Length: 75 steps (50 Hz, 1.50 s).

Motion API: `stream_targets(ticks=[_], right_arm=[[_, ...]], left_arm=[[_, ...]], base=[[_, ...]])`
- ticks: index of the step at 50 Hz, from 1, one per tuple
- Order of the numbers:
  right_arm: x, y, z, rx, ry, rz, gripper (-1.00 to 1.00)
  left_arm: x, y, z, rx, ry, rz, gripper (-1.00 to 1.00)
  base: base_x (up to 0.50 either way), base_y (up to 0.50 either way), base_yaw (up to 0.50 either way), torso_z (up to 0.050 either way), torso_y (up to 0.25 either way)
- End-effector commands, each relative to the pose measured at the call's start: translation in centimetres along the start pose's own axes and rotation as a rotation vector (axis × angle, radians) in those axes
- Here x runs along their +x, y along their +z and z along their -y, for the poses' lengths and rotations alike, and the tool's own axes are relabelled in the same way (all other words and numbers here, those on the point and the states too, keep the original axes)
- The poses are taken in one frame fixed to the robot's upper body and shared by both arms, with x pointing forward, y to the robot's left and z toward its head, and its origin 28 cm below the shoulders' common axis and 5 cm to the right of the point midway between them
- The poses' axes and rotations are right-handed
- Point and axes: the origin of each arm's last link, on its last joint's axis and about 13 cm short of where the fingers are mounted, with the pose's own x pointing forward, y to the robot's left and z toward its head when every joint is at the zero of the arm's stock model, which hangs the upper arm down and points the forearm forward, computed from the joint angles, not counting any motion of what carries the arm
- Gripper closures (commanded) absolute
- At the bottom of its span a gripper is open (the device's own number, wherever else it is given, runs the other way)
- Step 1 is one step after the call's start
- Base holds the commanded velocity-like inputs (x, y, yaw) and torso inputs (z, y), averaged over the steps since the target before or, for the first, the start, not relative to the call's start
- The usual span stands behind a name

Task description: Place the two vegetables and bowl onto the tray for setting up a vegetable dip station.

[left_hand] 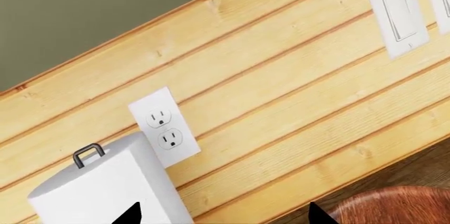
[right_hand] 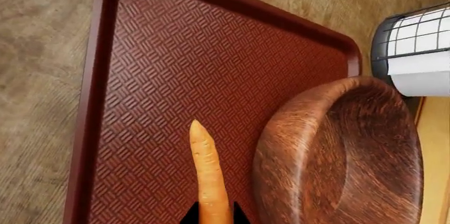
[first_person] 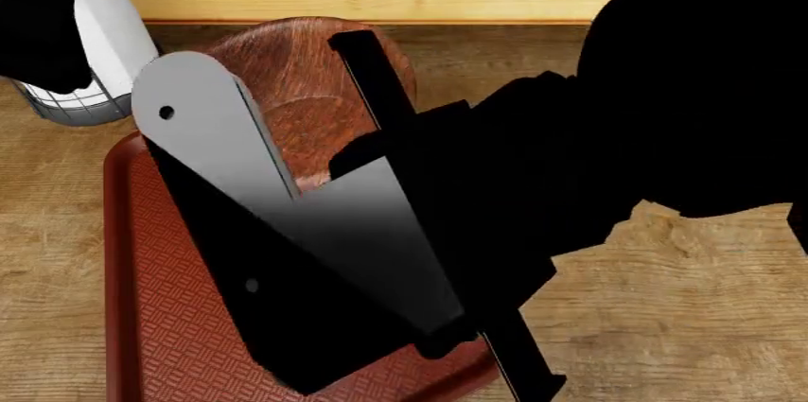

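Right wrist view: right hand (right_hand: 213, 214) grips the carrot (right_hand: 208, 174) over the tray (right_hand: 176, 66); left hand unclear.

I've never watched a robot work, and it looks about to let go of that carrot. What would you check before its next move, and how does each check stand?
1. Carrot is over the tray: ok, the woven floor shows all around it in the right wrist view.
2. Right gripper holds the carrot: ok, its tips sit on either side of the thick end.
3. Carrot is resting on the tray floor: cannot tell.
4. Carrot is clear of the bowl: ok, a narrow strip of tray shows between them.
5. Bowl is on the tray: ok, at its far end.
6. Cucumber's location: cannot tell, no view shows it.
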Motion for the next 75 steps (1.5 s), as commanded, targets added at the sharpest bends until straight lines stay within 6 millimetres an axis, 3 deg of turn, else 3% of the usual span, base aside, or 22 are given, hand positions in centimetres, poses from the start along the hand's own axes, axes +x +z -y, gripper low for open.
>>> stream_targets(ticks=[1, 19, 36, 75], right_arm=[[1.2, 1.1, 0.8, -0.002, 0.000, 0.028, 1.00], [3.6, 1.0, 1.1, 0.009, 0.021, 0.055, 1.00], [5.3, 0.0, -0.4, 0.047, 0.084, 0.054, 1.00], [7.1, -1.6, -0.3, 0.096, 0.037, 0.033, 1.00]], left_arm=[[-0.2, 0.0, 0.0, -0.001, 0.003, 0.000, -1.00], [-0.7, -0.2, -0.1, -0.007, 0.008, -0.003, -1.00], [-0.6, -0.4, 0.2, -0.011, 0.001, -0.009, -1.00], [-0.8, -0.5, 0.2, -0.015, 0.000, -0.008, -1.00]], base=[[0.00, 0.00, 0.00, 0.000, 0.000], [0.00, 0.00, 0.00, 0.000, 0.000], [0.00, 0.00, 0.00, 0.000, 0.000], [0.00, 0.00, 0.00, 0.000, 0.000]])
